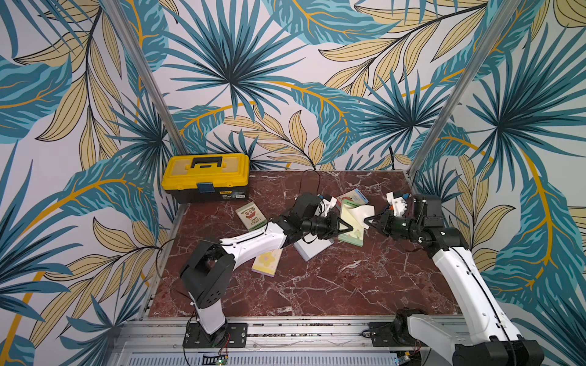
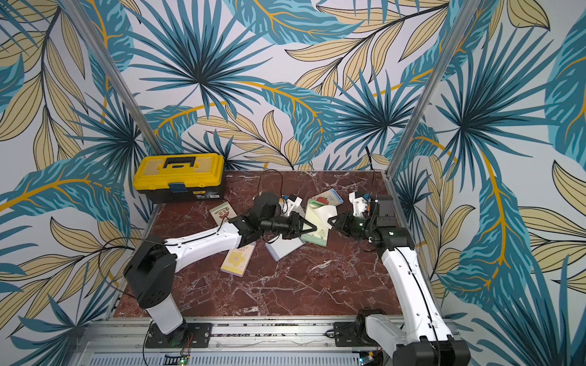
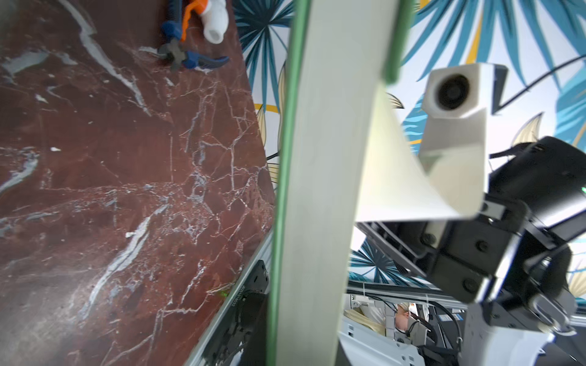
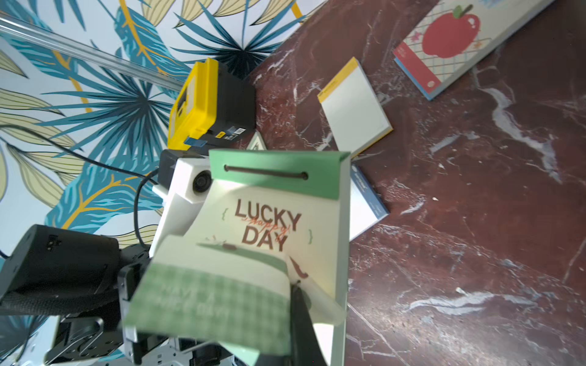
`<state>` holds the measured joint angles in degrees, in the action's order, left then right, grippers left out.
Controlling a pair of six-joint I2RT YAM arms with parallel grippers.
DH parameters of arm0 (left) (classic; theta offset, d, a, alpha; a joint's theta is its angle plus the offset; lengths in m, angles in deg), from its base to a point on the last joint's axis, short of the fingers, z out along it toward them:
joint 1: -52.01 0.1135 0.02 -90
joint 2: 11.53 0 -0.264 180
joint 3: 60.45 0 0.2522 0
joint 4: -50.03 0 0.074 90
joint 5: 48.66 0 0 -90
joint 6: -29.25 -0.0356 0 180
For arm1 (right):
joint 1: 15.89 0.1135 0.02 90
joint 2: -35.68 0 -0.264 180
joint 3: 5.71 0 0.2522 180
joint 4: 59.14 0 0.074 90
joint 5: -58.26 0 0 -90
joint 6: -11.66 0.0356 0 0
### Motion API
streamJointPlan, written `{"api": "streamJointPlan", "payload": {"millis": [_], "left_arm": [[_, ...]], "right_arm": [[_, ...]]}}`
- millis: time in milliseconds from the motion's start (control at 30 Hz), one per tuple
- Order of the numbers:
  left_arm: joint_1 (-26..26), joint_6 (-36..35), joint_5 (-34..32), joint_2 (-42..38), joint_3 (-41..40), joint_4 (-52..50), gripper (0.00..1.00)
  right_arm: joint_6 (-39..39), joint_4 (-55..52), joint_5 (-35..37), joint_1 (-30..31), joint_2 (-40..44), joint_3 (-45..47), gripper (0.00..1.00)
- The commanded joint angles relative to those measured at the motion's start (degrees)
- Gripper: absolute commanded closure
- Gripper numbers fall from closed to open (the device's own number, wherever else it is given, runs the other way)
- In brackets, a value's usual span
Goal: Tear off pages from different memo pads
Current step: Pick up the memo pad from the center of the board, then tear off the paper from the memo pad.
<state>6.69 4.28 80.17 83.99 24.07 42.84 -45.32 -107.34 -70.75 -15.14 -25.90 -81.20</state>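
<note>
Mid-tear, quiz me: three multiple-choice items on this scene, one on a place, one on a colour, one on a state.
1. Where is the toolbox? A) the table's far left corner B) near right corner C) between the arms
2. The gripped memo pad's top band is: A) red B) green C) blue
3. The page in the right gripper is: A) flat on the table B) crumpled C) curled off the pad
Key: A, it stands by the back wall at left; B, green in the right wrist view; C, it bends from pad to gripper.

White arms [image 1: 250, 242]; black joints [image 1: 206, 275]; thin cables [image 4: 135, 206]
</note>
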Motion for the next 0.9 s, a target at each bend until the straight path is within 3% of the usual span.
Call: {"api": "streamJointPlan", "payload": {"millis": [0,333,600,667,867], "left_arm": [[0.26,-0.41,0.5,-5.63,-1.39,0.82,1.0],[2.72,-0.41,0.5,-15.79,-6.25,-0.37,1.0],[4.1,-0.41,0.5,-20.01,-11.48,7.48,1.0],[5.18,-14.47,-9.87,-20.62,-13.79,12.24,1.0],[7.86,-10.59,-11.3,-22.4,-16.58,15.69,1.0]], "right_arm": [[5.21,4.2,-4.62,1.83,-1.3,-2.25,1.0],[11.32,9.97,-3.22,3.99,-2.49,-5.3,1.0],[12.84,9.32,-0.35,4.31,-1.96,-3.91,1.0],[13.77,9.92,0.75,4.28,-1.53,-2.99,1.0],[16.1,12.46,1.74,4.26,-1.0,-1.23,1.0]]}}
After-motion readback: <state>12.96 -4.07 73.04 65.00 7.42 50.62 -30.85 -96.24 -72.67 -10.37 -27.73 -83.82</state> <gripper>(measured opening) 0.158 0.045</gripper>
